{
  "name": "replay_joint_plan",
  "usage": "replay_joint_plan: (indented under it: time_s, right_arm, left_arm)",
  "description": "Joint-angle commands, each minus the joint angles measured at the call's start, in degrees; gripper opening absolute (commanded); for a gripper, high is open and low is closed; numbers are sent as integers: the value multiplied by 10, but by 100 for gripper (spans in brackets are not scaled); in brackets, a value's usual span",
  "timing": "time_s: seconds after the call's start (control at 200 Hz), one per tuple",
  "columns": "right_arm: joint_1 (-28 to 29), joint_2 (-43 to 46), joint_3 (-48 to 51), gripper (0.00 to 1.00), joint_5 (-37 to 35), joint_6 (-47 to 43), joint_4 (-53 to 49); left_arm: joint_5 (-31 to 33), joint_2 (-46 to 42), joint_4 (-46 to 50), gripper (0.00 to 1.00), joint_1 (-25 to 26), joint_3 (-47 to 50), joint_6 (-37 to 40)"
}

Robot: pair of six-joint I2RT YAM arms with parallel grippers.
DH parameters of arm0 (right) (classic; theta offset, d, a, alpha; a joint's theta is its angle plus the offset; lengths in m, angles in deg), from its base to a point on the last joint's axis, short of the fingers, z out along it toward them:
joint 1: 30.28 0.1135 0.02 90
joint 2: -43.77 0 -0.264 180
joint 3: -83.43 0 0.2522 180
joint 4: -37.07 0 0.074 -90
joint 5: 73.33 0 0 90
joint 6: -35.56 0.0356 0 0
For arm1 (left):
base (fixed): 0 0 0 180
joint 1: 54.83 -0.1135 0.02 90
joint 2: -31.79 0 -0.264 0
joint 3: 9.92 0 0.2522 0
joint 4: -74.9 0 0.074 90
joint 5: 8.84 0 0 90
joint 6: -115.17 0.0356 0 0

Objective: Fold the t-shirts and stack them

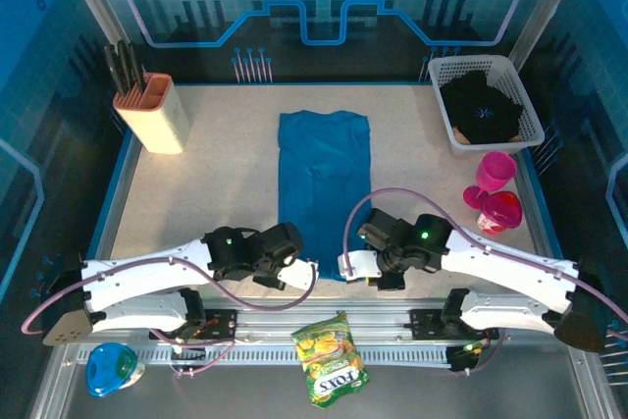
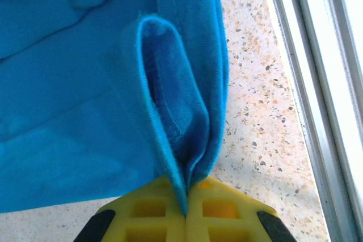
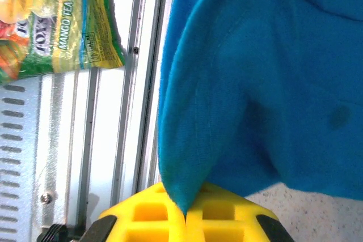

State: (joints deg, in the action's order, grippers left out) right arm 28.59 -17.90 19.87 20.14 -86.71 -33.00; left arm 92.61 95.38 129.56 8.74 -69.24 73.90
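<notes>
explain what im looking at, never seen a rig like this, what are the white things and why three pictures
The white things are two robot arms bolted at the near edge of a table, each ending in a two-finger gripper. The wide picture comes from a fixed camera above and behind them; the two close-ups come from a camera on each wrist, so the yellow blocks at the bottom are that arm's own fingers. On the table lies a teal t-shirt, folded into a long strip. The left gripper and right gripper are each shut on a near corner of it. Also there: a black t-shirt in a white basket, two pink cups, a knife block and a snack packet.
</notes>
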Motion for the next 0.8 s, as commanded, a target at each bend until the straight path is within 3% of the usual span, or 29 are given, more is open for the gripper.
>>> replay_joint_plan:
  time_s: [0.0, 0.1, 0.265, 0.495, 0.796]
  right_arm:
    - [-10, 8, -37, 0, -14, 18, -51]
    - [-54, -14, -67, 0, -54, 17, -33]
    - [-132, -67, -121, 0, -99, -15, 10]
    - [-219, -160, -176, 0, -69, -85, 58]
    - [-274, -283, -241, 0, -81, -140, 113]
  left_arm:
    - [38, 7, 79, 0, 2, -52, -37]
    - [57, 26, 78, 0, -18, -83, -17]
    - [31, 50, 26, 0, -88, -112, 38]
    - [-27, 109, -50, 0, -193, -133, 94]
    - [-37, 225, -124, 0, -269, -164, 137]
